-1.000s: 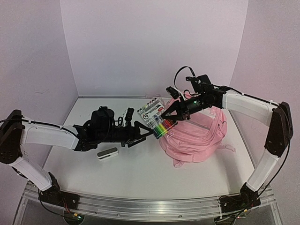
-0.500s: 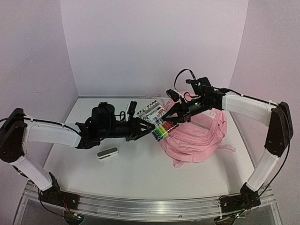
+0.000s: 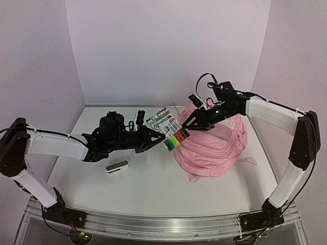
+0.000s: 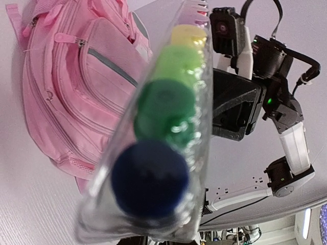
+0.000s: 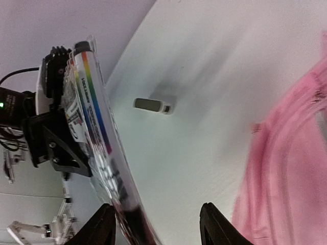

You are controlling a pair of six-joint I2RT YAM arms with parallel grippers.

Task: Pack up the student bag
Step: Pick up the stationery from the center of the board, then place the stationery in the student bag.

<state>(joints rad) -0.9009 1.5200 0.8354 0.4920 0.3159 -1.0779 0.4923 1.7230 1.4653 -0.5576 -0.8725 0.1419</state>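
Note:
The student bag, pink and soft, lies at the right of the table; its zipped pockets show in the left wrist view. A clear pack of coloured markers hangs in the air just left of the bag. My left gripper is shut on the pack's left edge, and the pack fills that wrist view end-on. My right gripper stands open at the pack's right side, over the bag's top. In its wrist view the pack lies beside the left finger.
A small white and grey block lies on the table under my left arm, also in the right wrist view. Pale walls close the table at the back and sides.
My left gripper has closed on the marker pack. My right gripper, shut on the pack before, has opened and drawn back slightly to the right. The pack has shifted a little left.

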